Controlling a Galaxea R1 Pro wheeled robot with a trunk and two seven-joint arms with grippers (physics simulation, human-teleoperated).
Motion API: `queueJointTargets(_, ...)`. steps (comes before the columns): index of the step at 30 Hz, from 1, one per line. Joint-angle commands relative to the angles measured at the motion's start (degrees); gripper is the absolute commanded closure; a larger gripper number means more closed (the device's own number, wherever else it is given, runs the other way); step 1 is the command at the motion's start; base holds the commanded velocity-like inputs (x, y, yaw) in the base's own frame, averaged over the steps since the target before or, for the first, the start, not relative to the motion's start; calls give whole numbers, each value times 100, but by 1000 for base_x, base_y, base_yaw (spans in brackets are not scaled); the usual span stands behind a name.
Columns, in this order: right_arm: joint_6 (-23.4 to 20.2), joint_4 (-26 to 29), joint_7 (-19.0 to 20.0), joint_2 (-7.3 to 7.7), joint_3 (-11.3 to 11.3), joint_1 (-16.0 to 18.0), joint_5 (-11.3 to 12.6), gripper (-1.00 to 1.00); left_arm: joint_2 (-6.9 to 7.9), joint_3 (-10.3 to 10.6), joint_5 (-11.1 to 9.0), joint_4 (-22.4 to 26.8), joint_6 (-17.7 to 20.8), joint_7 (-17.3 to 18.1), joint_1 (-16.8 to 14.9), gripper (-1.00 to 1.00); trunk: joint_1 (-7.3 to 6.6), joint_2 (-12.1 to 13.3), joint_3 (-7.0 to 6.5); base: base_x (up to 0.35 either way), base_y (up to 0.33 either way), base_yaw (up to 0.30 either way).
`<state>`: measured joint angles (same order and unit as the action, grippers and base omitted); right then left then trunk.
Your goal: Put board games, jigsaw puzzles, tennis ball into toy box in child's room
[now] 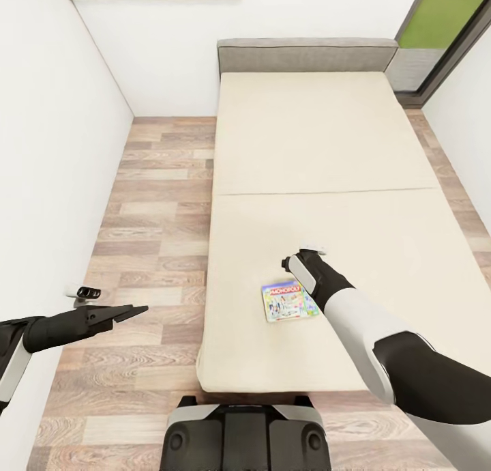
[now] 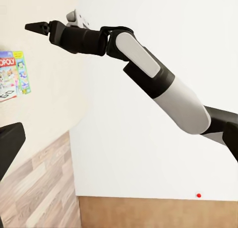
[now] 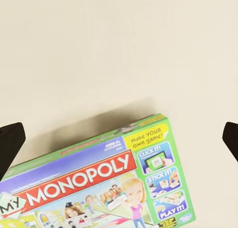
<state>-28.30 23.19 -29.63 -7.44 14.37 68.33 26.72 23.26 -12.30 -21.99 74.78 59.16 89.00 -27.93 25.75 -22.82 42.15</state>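
Nearest, wood-plank floor [image 1: 150, 252] at lower left; left gripper [image 1: 126, 312] hovers over it, fingers wide. Cream bed [image 1: 327, 157] fills centre. Monopoly box [image 1: 289, 301] lies flat near its foot; right gripper [image 1: 300, 256], fingers wide, just above. White walls [image 1: 54, 130] beyond.

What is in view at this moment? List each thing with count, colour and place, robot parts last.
Monopoly board game: one, green and white with a red logo, flat on the bed near its foot.
Bed: one, cream mattress with a grey headboard, against the far wall.
Floor: wood planks, to the left of the bed.
Walls: white, around the room.
Window: one, green view, far right corner.
Left end effector: one, black, open, over the floor beside the bed.
Right end effector: one, black, open, just above the board game.
Robot base: one, dark, at the bed's foot.
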Motion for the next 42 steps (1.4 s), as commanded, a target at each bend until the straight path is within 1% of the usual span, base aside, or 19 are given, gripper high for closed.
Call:
queueJointTargets(1,-26,8,-41,5,50,4,52,-100,2,1,1,2,61,20,-2,-100,3,-9,17,0,0,0)
queueJointTargets(42,-20,10,-25,11,49,9,41,-100,-5,4,9,2,52,10,-2,-100,3,-9,404,0,0,0)
